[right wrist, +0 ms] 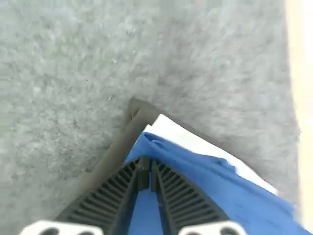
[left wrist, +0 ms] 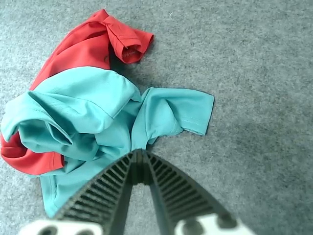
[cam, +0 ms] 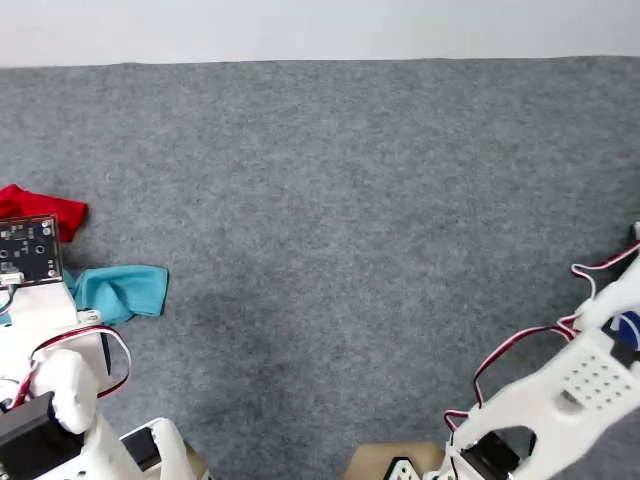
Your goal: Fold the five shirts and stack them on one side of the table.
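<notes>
Left gripper: the left gripper is clenched, tips together, with no cloth seen between them.
Left gripper position: it hangs at the near edge of a crumpled teal jersey shirt; I cannot tell if it touches the fabric.
Left pile: the teal shirt lies bunched on top of a rumpled red jersey shirt, which sticks out on two sides. Both sit at the left edge of the grey felt worktop.
Why there: these two look unfolded, probably waiting their turn, with the gripper placed to pick at the teal one first.
Right gripper: the right gripper is also clenched, tips over a smooth blue shirt; whether it pinches the cloth I cannot tell.
Right pile: the blue shirt lies flat on a white folded shirt, over a dark bottom layer, likely another garment.
Why there: the flat, squared layers at the right edge read as the finished stack.
</notes>
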Available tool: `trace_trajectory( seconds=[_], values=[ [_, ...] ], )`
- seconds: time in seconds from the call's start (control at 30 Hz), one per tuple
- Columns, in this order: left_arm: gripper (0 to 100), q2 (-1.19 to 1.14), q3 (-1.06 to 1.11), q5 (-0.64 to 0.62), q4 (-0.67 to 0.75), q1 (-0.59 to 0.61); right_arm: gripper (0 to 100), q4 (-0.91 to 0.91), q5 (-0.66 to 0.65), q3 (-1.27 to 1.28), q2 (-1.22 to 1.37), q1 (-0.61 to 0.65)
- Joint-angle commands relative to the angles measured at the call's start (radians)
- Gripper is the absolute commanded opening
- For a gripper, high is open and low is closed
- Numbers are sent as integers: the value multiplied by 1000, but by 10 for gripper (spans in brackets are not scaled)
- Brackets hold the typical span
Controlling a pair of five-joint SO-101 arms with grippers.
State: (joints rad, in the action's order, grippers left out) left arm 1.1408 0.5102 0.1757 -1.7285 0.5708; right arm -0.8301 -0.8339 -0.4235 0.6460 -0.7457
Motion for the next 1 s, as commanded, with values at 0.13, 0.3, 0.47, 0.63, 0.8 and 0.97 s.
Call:
trace_trajectory(
  seconds=[0.13, 0.3, 0.47, 0.63, 0.8, 0.97],
  values=[
    [2, 2, 1, 6, 18, -3, 9, 18, -3, -69, 36, -5],
    [2, 3, -2, 6, 18, -3, 9, -94, 161, -140, -117, 4],
    [2, 5, -4, 5, 18, -3, 9, -206, 308, -160, -288, 45],
    [3, 5, -5, 5, 48, -3, 10, -441, 388, -160, -440, 137],
    [3, 5, -5, 3, 54, -3, 10, -710, 486, -158, -542, 249],
    [4, 0, -7, 9, 54, -2, 10, -964, 572, -155, -608, 340]
  ],
)
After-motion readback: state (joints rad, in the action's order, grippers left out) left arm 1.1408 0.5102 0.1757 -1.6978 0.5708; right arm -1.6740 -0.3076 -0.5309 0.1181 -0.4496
